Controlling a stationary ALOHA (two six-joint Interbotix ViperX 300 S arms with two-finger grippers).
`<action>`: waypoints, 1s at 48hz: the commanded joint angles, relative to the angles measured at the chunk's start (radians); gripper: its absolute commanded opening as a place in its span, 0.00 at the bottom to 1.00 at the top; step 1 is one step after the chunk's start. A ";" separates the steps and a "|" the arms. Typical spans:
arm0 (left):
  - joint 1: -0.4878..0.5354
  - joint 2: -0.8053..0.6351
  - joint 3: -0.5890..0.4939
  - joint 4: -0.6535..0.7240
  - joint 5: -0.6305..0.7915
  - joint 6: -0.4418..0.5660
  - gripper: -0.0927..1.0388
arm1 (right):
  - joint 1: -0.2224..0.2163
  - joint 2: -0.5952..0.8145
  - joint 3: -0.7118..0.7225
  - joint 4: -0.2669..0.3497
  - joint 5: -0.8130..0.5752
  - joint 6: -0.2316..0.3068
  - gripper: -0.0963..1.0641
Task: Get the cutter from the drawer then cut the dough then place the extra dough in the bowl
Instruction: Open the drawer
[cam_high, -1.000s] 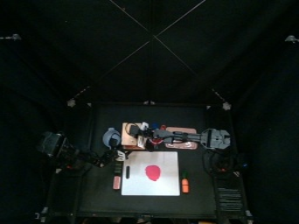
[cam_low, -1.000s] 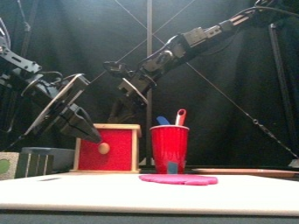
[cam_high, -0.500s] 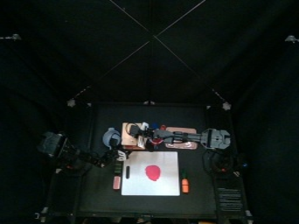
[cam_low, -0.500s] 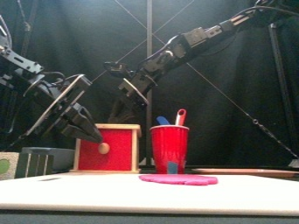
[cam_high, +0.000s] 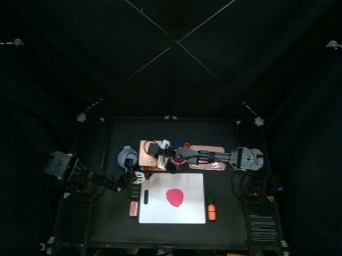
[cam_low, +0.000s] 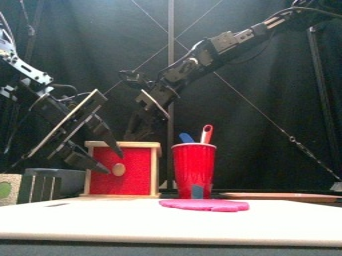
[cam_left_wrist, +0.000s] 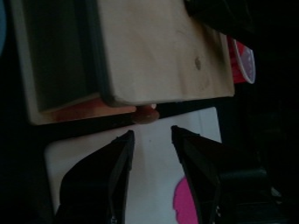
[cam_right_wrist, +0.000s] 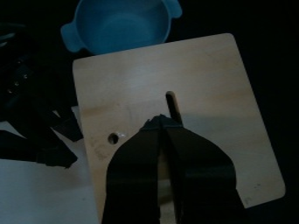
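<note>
Left hand, released, hovers at the knob on the red drawer front of the wooden box while the right hand hangs clenched over its top; the cutter, unseen, presumably lies inside: light, rigid, best lifted by its wire handle.

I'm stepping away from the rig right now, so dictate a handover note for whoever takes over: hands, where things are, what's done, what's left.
Left hand: open, in front of the red drawer front, jaws lined up on its knob, not gripping it.
Right hand: shut, over the top of the wooden box.
Things: dough lies uncut on the white board; bowl sits beside the box; cutter not in view.
Done: nothing yet; the drawer looks closed.
Left: pull the drawer, take the cutter, cut the dough, put the extra in the bowl.
</note>
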 joint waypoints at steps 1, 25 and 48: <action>0.003 0.011 -0.025 -0.012 -0.003 0.000 0.76 | 0.008 -0.008 0.009 0.002 0.011 0.002 0.11; 0.074 0.052 -0.052 -0.009 -0.046 0.008 0.75 | 0.008 -0.003 0.003 0.002 0.011 0.009 0.11; 0.101 0.072 -0.066 0.049 -0.044 0.015 0.69 | 0.008 0.005 0.003 0.002 0.011 0.014 0.11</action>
